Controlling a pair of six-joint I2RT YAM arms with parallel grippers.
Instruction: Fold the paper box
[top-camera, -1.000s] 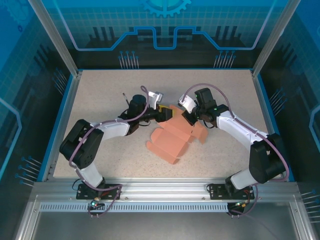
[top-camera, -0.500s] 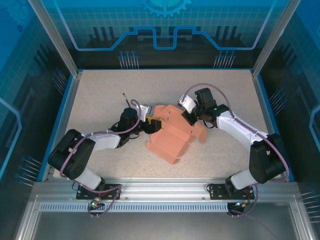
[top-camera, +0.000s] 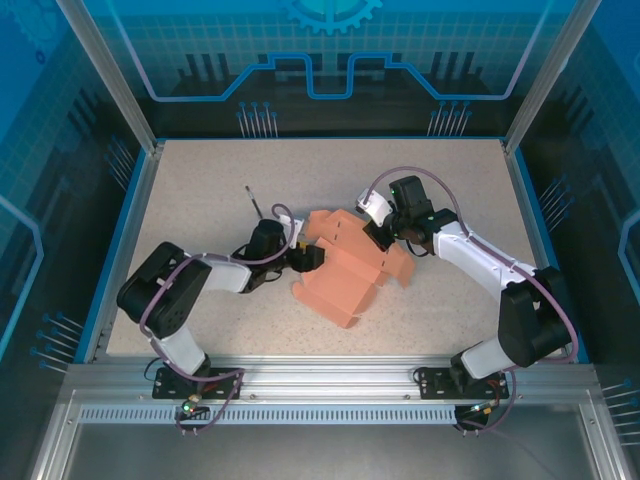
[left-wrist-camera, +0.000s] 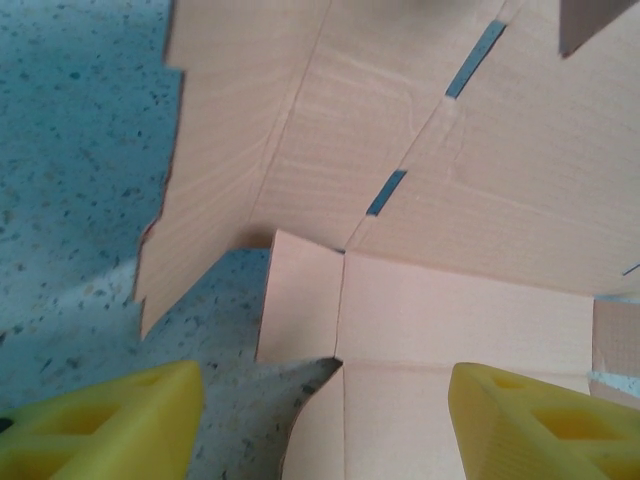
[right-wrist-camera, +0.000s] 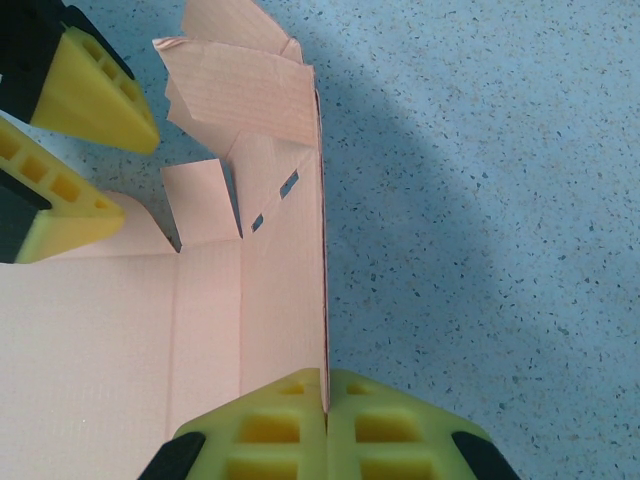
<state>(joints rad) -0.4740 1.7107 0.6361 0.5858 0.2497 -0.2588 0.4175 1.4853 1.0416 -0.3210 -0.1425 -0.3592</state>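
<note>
Position: salmon-orange thin-cardboard paper box (top-camera: 338, 285), a die-cut sheet partly folded up, lies about mid-table on the speckled beige table top (top-camera: 200, 180), well apart from the blue rim (top-camera: 122, 235) on every side. Open table lies to the far side, to the left and along the near edge. A thin dark stick (top-camera: 254, 201) lies on the table beyond the left arm, apart from the box. Left gripper (top-camera: 312, 257) sits low at the box's left edge, jaws apart and closed on nothing; in the left wrist view its yellow pads (left-wrist-camera: 100, 420) stand wide at either bottom corner, with a flat panel and bare table between them. Right gripper (top-camera: 378, 236) is at the box's far right side, jaws together and clamped on the top edge of an upright wall; in the right wrist view the two yellow pads (right-wrist-camera: 255, 430) meet with the thin cardboard edge pinched between them. Box as container: floor panel flat on the table, one wall raised on the right, another panel tilted up ahead of the left gripper, top open. Two narrow slots (left-wrist-camera: 385, 192) show along a crease. Limits: the right fingertips are hidden under the wrist in the top view; the left wrist view cuts the sheet off at top and right; tab shapes on the near flaps are hard to make out.
</note>
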